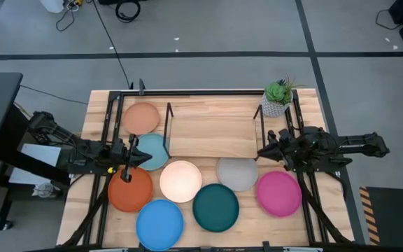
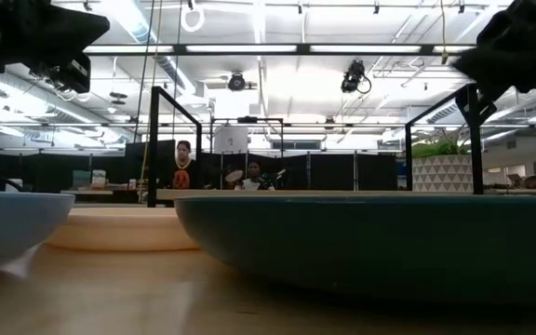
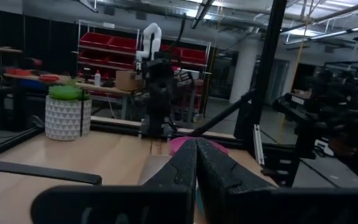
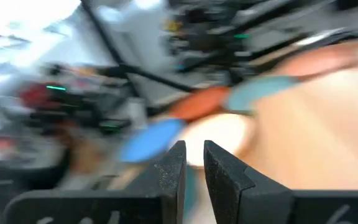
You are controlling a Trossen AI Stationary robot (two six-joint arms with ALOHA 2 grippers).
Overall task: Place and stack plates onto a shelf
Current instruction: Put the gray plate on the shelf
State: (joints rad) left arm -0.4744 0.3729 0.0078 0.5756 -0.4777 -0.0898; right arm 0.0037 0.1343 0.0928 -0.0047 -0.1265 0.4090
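Eight plates [image 1: 180, 180] lie flat; shelf [image 1: 212, 128] runs left-right.

The blue plate [image 1: 160, 224] just reaches the high view's bottom edge.

The shelf [image 1: 212, 129], seen from above: its wood base lies bare between thin black end rods, open to approach from overhead. A potted plant [image 1: 277, 99] stands just beside its right end. In front, the desk [image 1: 100, 112] is crowded: light teal plate [image 1: 154, 155], cream plate [image 1: 181, 180], grey plate [image 1: 237, 173], dark teal plate [image 1: 215, 207], with narrow gaps only. The left gripper [image 1: 131, 159] and right gripper [image 1: 266, 150] flank the shelf's front corners.
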